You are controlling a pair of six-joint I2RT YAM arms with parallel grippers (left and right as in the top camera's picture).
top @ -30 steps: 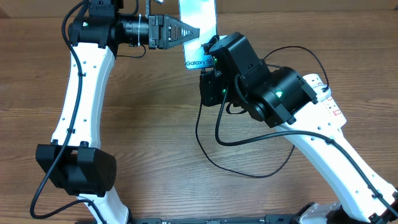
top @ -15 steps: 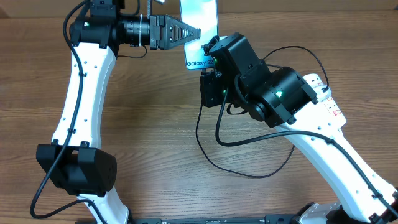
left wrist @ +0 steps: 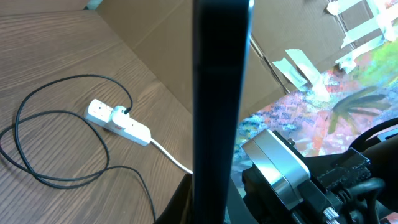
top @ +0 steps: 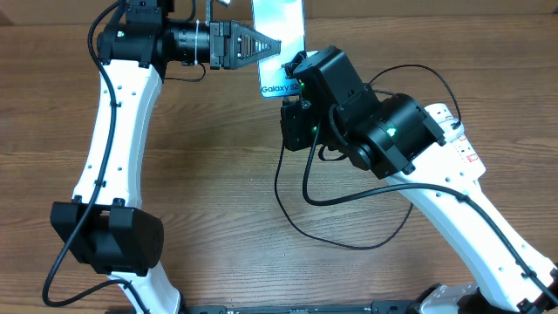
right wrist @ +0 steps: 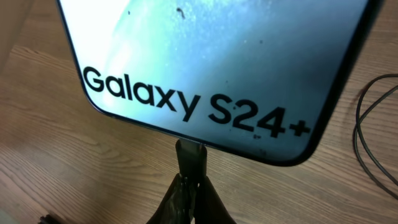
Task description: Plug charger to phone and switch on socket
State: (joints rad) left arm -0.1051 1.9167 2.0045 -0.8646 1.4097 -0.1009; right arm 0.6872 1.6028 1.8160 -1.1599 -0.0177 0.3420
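My left gripper (top: 272, 45) is shut on the phone (top: 281, 26) and holds it up at the back of the table. In the left wrist view the phone (left wrist: 221, 93) shows edge-on as a dark bar between the fingers (left wrist: 217, 208). My right gripper (right wrist: 193, 190) is shut on the charger's small plug tip (right wrist: 191, 158), which touches the bottom edge of the phone (right wrist: 211, 56) below the "Galaxy S24+" text. The black cable (top: 331, 234) loops across the table. The white socket (left wrist: 118, 119) lies at the right with the black plug in it, and is partly hidden by the right arm in the overhead view (top: 460, 144).
A thick white cord (left wrist: 168, 155) runs from the socket towards the phone. A brown cardboard wall (left wrist: 161, 37) stands behind the table. The right arm's wrist (top: 357, 113) hangs over the table's middle right.
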